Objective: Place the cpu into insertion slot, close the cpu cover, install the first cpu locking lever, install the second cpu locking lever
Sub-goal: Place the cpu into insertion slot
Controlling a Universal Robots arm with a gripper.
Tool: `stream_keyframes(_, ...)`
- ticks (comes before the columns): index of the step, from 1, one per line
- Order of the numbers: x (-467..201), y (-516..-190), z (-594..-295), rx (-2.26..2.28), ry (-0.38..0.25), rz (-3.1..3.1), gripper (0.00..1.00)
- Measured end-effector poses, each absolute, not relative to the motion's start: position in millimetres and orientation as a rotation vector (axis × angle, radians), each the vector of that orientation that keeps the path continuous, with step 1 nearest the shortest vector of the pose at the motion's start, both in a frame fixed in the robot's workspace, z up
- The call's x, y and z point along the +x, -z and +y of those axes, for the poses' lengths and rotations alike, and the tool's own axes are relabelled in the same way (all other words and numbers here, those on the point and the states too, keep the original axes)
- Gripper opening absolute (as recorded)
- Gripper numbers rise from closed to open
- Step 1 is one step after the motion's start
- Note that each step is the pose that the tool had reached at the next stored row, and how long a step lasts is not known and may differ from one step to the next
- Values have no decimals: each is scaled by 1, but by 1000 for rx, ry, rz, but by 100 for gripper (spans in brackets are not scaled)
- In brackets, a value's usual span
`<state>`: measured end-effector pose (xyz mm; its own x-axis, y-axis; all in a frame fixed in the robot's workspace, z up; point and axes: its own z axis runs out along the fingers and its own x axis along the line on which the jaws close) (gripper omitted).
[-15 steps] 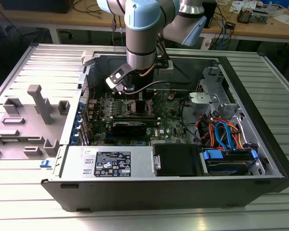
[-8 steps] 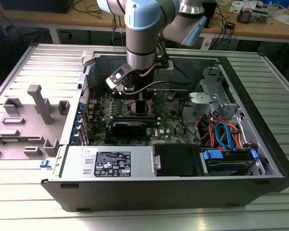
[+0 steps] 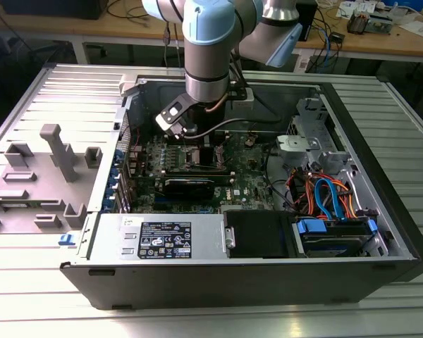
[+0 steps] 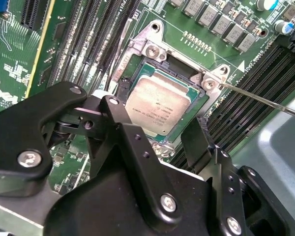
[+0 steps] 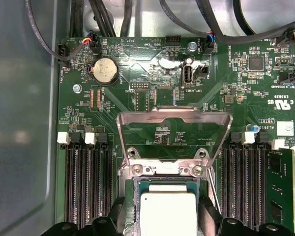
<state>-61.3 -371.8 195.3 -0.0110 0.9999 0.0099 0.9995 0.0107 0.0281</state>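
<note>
In the exterior view the open computer case is seen whole from above and from some way off, at a slant, with the arm standing over it. The first wrist view is taken close, almost straight down on the motherboard. The second wrist view is taken even closer and at a slant, past the gripper. The cpu in its socket and the memory slots beside it are shared by both wrist views.
</note>
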Motion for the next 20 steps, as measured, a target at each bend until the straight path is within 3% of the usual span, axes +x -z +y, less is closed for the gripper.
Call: stream_keyframes(20, -61, -196, -368, 2194, -30, 2220, 69)
